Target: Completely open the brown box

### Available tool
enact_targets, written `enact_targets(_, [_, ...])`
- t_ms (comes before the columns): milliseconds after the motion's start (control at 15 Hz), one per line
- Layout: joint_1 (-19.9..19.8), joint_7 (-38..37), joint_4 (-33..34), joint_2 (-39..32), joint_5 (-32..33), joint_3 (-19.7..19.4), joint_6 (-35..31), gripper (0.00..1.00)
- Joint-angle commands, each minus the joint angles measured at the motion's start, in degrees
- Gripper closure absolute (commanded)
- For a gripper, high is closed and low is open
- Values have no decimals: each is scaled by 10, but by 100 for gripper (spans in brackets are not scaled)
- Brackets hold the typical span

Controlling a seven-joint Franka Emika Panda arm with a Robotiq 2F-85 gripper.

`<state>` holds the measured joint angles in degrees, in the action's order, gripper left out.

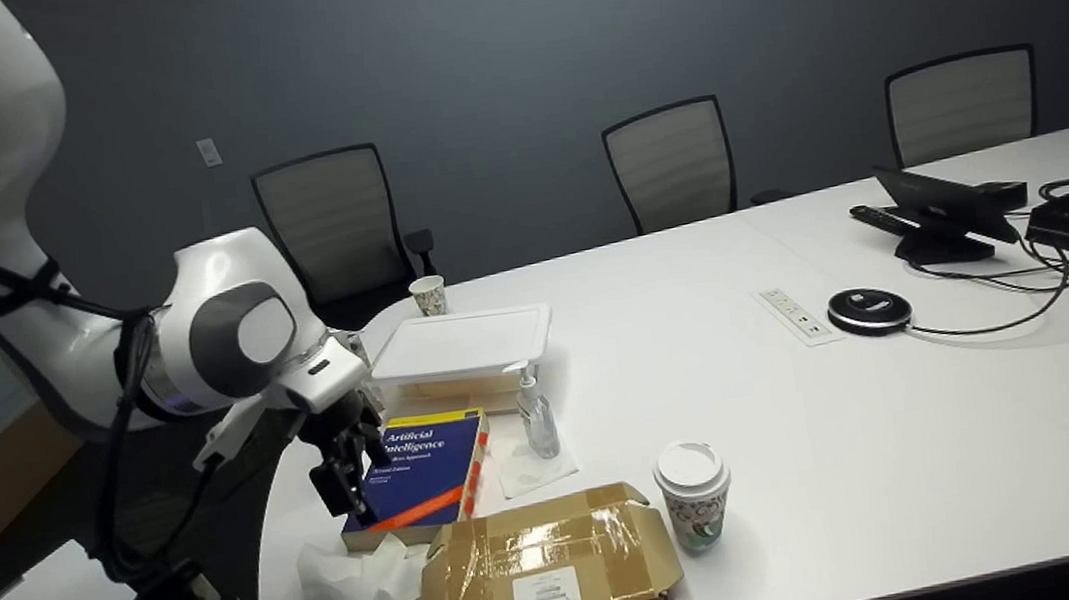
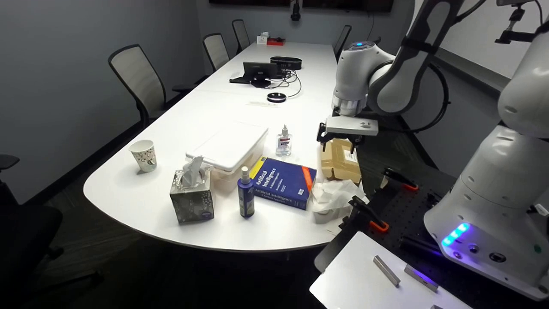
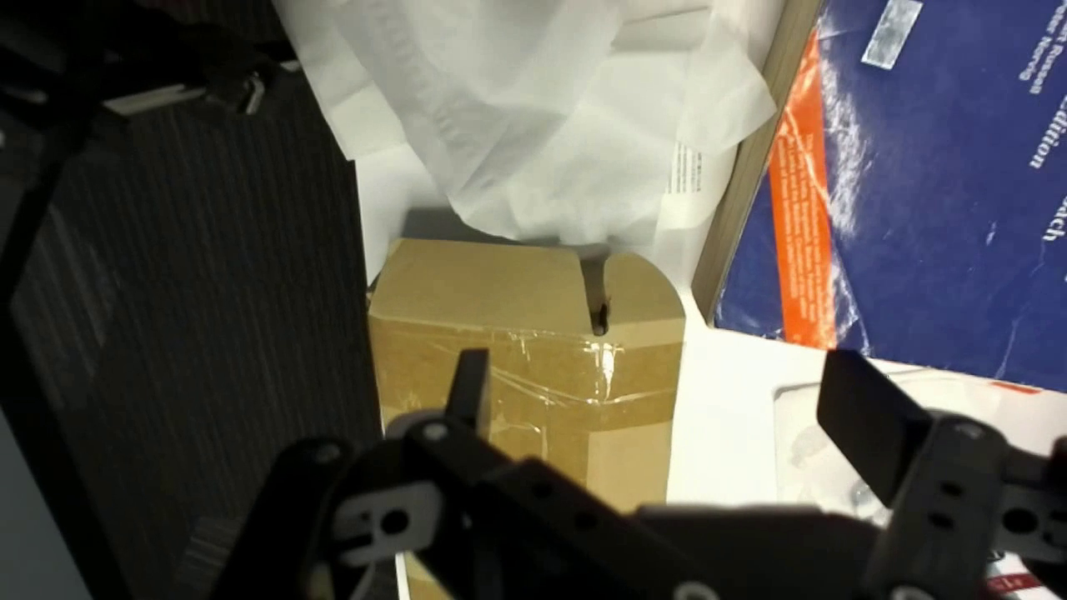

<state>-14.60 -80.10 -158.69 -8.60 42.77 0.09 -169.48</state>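
Observation:
The brown box (image 1: pixel 548 552) lies flat at the table's edge, its taped top up and a white label on it. It also shows in an exterior view (image 2: pixel 336 162). In the wrist view the box (image 3: pixel 533 375) shows shiny tape and an end flap with a narrow slot. My gripper (image 1: pixel 373 486) is open and empty, with its fingers pointing down above the table. In an exterior view the gripper (image 2: pixel 338 149) overlaps the box's far part. In the wrist view the gripper (image 3: pixel 658 367) has one finger over the box and one beyond its long side; its body hides the box's near part.
A blue book (image 1: pixel 424 474) and crumpled white paper (image 1: pixel 361 591) lie close beside the box. A lidded paper cup (image 1: pixel 695 498) stands at its other end. A sanitizer bottle (image 1: pixel 538 415), a white container (image 2: pixel 231 148), a spray bottle (image 2: pixel 245 193) and a tissue box (image 2: pixel 191 197) stand farther off.

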Motion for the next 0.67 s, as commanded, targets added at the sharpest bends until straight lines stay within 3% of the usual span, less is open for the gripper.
enact_targets(0, [-26,130,-17,89,-161,80,87,0])
enact_targets(67, [-21,166,-19,116,-209,91,115,0])
enact_targets(133, [44,205,-16,138,-260,41,140,0])
enact_targets(267, [61,237,-3,184,-293,32,204,0])
enact_targets(600, [71,252,27,255,-294,33,313,0])
